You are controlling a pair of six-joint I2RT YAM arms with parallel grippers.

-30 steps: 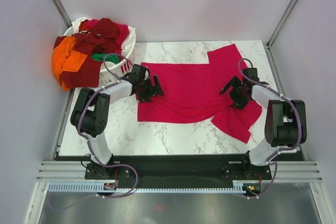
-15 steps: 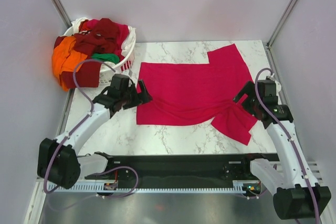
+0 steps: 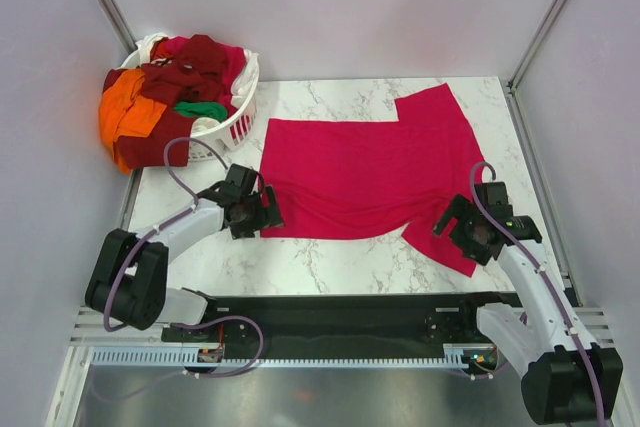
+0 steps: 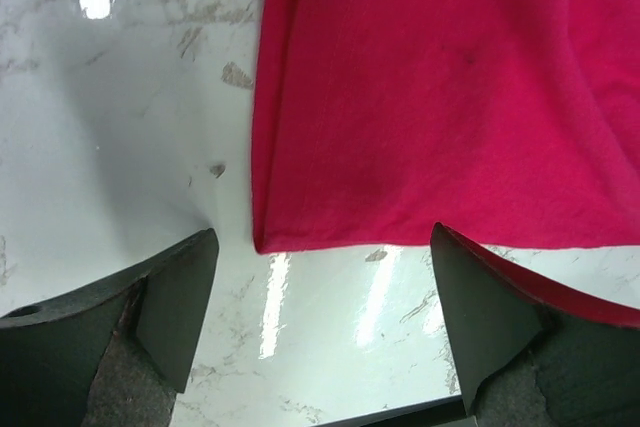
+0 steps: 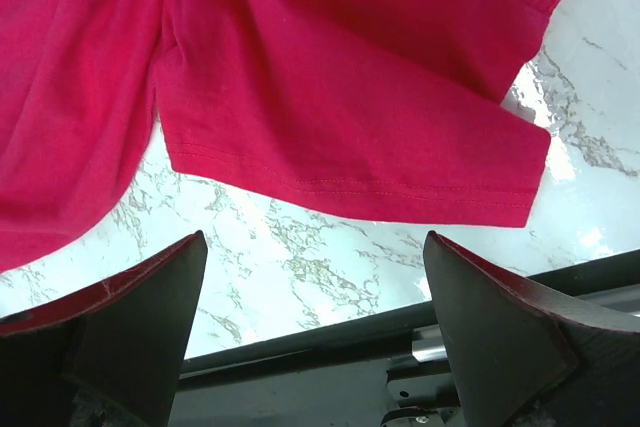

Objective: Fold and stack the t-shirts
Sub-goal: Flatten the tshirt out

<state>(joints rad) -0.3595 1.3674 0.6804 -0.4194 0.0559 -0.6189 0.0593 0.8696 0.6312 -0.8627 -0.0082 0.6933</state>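
**Left wrist view.** The left fingers (image 4: 170, 297) stand apart, with nothing gripped betw. them. The crimson-pink t-shirt (image 4: 430, 97) fills the view from 12 to 3 o'clock. Its bottom corner lies flat on the marble counter (image 4: 120, 97), just above the gap and nearer to the finger at 7 o'clock. The tip of the finger at 5 o'clock overlaps the hem. I cannot tell if it touches the cloth.

**Right wrist view.** The right fingers (image 5: 500, 337) are also spread wide and hold nothing. A sleeve w/ a stitched hem lies on the counter above the gap, at approx. 12 to 2 o'clock. The shirt body goes off toward 9 o'clock, with some folds where the sleeve joins it.

**Top view.** The crimson-pink t-shirt is spread on the counter, from the middle to the right side. One sleeve points to 1 o'clock. The other sleeve, wrinkled, points to 5 o'clock. The left fingers are at the shirt's 8 o'clock corner and the right fingers are at the 5 o'clock sleeve. At 10 o'clock, beside the counter corner, a white basket (image 3: 237, 127) holds a heap of other t-shirts (image 3: 190, 67). They are mostly maroon, with a green one (image 3: 200, 109), and an orange one (image 3: 120, 117) hangs over the rim.
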